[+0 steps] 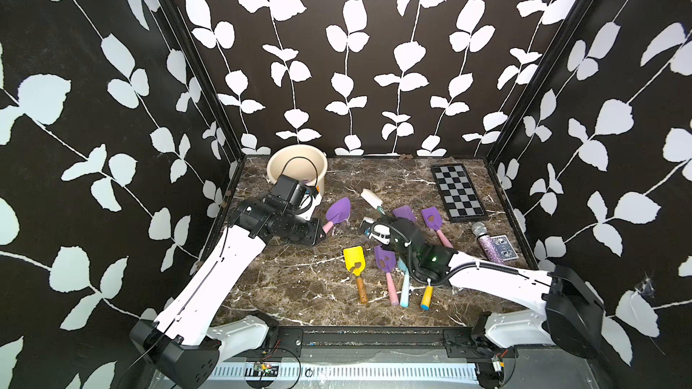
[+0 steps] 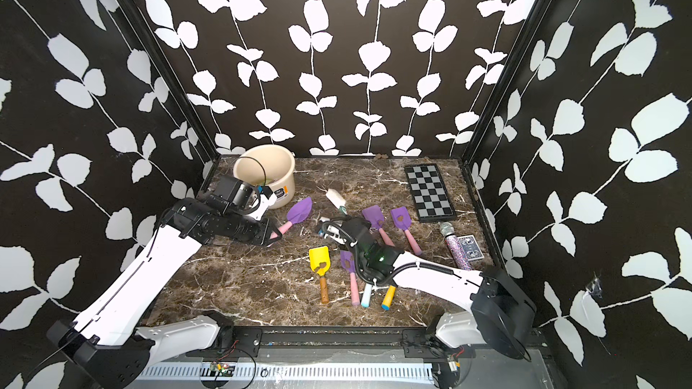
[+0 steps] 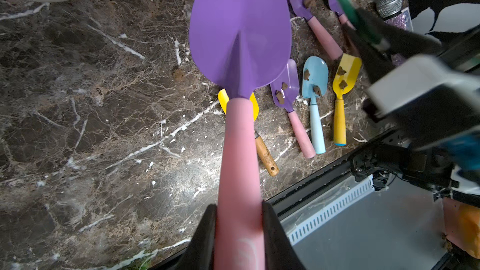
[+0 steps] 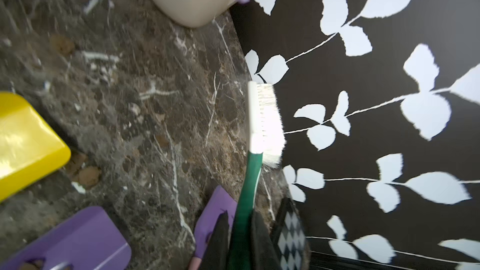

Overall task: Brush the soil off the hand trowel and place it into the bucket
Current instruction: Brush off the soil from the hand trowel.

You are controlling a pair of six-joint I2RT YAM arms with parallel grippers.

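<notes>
Top views, left grip: the left end effector (image 1: 322, 232) is closed on the far end of the pink handle of the purple hand trowel (image 1: 339, 210), so the whole blade is free for brushing.
Top views, bucket: the bucket (image 1: 278, 166) stands mouth up in the far left corner of the desk (image 1: 299, 286). The blade tip points past it on the right, with a clear gap to its wall, but I judge the way over the rim to be short.
Top views, right grip: the right end effector (image 2: 332, 228) holds the brush (image 2: 334, 196) by its green handle, with the bristle head apart from the blade.
Top views, room: the desk is open in front of the left arm. The right arm reaches over a row of 4 other trowels, and 2 more lie beside the chessboard (image 2: 430, 192).
Left wrist, hold: 2 black fingers (image 3: 205, 232) press the handle from both sides. The blade face shown here carries no soil (image 3: 281, 94), which sits only on the other trowels.
Left wrist, judgement: brushing looks finished on this face. I cannot see the other face.
Right wrist, brush: the jaws clamp the handle low, and the bristles point sideways into free air.
Right wrist, edges: the labelled bucket wall is near, with a purple blur before it. The desk edge and the wall run close beside the brush.
</notes>
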